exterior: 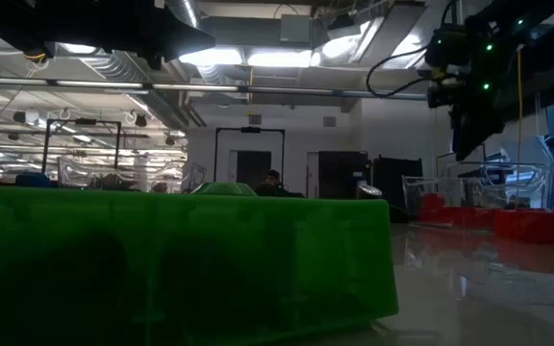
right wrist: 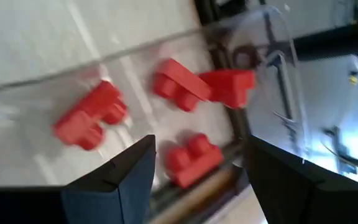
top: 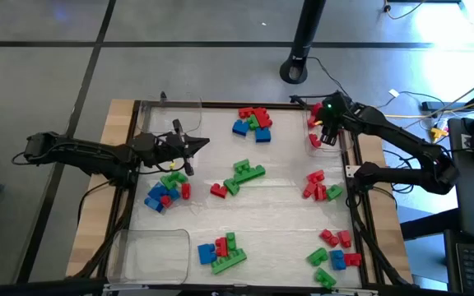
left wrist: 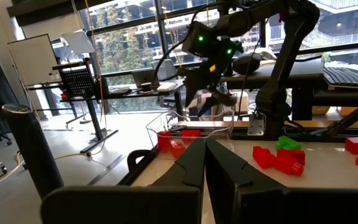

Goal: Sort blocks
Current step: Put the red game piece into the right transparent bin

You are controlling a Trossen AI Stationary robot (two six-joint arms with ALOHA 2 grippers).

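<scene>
No brand, label or writing can be read in any view.

The right gripper [top: 326, 131] hangs at the upper right of the overhead frame, over a clear tray [right wrist: 272, 74] at the tabletop's [top: 286, 177] right edge. Its jaws stand apart with nothing between them; in its wrist view four red blocks [right wrist: 179, 84] lie in the tray just below and between the two dark fingers [right wrist: 120, 180], none touched.

The left gripper [top: 189, 146] sits at middle left of the overhead frame, jaws pressed together and holding nothing. A mixed pile of blue, green and red blocks [top: 164, 189] lies just below it in that frame, apart from the jaws.

Other block clusters are spread over the tabletop: one at upper centre [top: 253, 122], a green and red group in the middle [top: 241, 177], a red and green group at right [top: 319, 186], one at lower centre [top: 222, 251] and one at lower right [top: 334, 251]. A second clear tray [top: 151, 251] lies at lower left. In the low view a green block [exterior: 176, 259] fills the foreground.
</scene>
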